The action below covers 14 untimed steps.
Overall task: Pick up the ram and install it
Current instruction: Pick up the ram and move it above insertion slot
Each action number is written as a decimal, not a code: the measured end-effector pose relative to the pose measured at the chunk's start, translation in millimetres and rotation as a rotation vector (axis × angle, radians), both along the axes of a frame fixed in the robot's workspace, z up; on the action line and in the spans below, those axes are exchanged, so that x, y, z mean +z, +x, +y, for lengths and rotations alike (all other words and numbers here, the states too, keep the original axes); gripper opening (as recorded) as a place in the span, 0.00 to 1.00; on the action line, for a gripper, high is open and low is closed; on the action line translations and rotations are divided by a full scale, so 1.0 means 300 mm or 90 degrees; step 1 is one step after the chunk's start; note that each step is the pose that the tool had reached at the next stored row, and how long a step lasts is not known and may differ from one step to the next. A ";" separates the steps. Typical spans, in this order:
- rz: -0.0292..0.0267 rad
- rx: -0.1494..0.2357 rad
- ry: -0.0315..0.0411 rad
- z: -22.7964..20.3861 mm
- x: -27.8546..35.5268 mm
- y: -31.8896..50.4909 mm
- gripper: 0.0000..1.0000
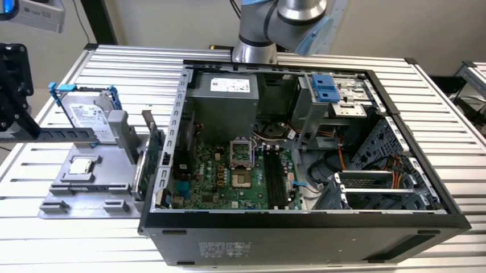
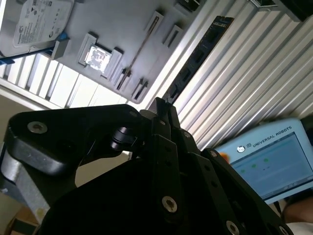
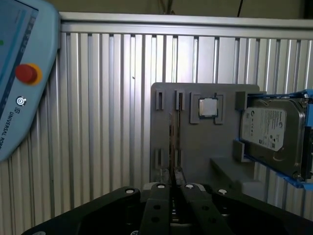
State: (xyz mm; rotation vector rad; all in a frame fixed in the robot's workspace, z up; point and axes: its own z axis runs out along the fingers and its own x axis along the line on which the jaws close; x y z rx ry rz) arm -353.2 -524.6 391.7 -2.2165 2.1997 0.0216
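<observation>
Ribbed aluminium makes up the table point(image 1: 425, 102), which carries an open case point(image 1: 304, 224) at its middle, with the motherboard point(image 1: 220, 176) bare inside. A grey tray point(image 1: 76, 196) sits by the table's edge at the exterior view's left. On the tray are a hard drive point(image 1: 87, 111), a CPU point(image 1: 79, 165) and an upright green card point(image 1: 157, 152). The arm point(image 1: 281, 23) rises from the far edge.

In both wrist views the gripper point(image 3: 171, 186) has its fingers pressed together on one end of the ram point(image 2: 195, 58). The ram runs straight out from the fingertips, clear of the tray. The second wrist view shows its flat side and row of black chips against the table ribs, just beside the tray's edge. In the first wrist view it is a thin edge-on line across the tray. A pendant point(image 3: 19, 73) lies on the table.
</observation>
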 end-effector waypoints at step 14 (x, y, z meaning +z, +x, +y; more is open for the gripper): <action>0.0000 0.000 0.0000 0.000 0.000 0.052 0.00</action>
